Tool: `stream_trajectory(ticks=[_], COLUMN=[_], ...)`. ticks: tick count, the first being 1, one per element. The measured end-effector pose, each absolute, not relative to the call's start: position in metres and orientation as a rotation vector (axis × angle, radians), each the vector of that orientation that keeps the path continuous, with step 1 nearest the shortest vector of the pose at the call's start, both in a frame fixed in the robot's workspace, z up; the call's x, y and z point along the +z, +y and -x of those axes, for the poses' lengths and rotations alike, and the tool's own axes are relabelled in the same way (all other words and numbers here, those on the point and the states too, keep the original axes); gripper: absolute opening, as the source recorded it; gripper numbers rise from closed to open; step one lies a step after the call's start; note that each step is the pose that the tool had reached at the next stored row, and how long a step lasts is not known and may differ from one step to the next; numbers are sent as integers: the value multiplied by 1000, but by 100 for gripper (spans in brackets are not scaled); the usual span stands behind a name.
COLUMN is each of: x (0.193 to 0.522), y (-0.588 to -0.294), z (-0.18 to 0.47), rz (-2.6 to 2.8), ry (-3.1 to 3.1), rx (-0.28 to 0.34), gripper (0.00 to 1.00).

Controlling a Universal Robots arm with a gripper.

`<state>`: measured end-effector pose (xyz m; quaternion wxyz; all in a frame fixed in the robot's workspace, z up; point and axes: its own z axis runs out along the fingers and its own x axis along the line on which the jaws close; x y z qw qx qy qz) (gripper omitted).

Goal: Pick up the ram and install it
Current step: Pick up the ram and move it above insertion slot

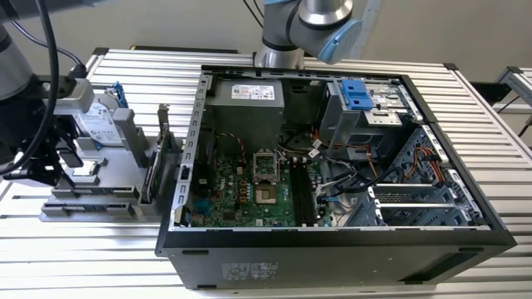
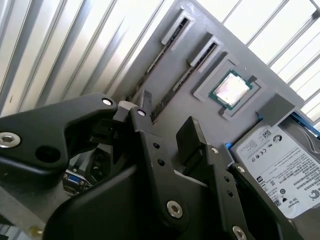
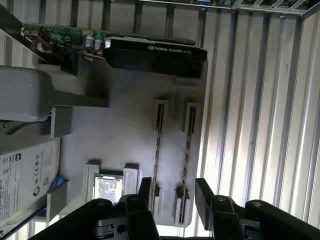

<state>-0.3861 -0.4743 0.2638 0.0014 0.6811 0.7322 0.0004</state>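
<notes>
Edge-up in the gray holder (image 3: 125,125), the ram (image 3: 188,150) is flanked by open ribbed surface (image 3: 260,100); the hand (image 3: 173,195) is held over it, fingers (image 3: 204,192) spread, empty.

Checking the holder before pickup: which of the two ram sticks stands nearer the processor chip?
The ram stick in the slot beside the processor chip; the other stick stands one slot farther off.

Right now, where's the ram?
The ram stands on edge in the grey fixture, beside the processor chip, to the exterior view's left of the computer case; the open gripper hovers over it.
</notes>
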Motion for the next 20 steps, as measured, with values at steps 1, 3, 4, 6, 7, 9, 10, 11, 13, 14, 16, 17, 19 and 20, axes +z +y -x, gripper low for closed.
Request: stream_trajectory(ticks=[1, 3, 4, 6, 7, 9, 10, 11, 13, 14, 16, 17, 19, 20], x=[263, 261, 260, 258, 257, 256, 255, 254, 252, 252, 250, 250, 249, 248], y=[-474, -475, -475, -475, -475, -476, -476, -476, -477, -477, -478, -478, -478, -478], z=[386, 386, 386, 386, 386, 386, 386, 386, 386, 386, 386, 386, 386, 386], rz=[-2138, -2138, -2139, -2139, -2139, -2139, -2139, -2139, -2139, -2139, -2139, -2139, -2140, -2140], ry=[2298, 2299, 2299, 2299, 2299, 2299, 2299, 2299, 2300, 2300, 2300, 2300, 2300, 2300], rx=[1, 0, 0, 0, 0, -1, -1, -1, -2, -2, -2, -2, -3, -3], gripper=[100, 100, 100, 100, 100, 100, 100, 100, 100, 100, 100, 100, 100, 100])
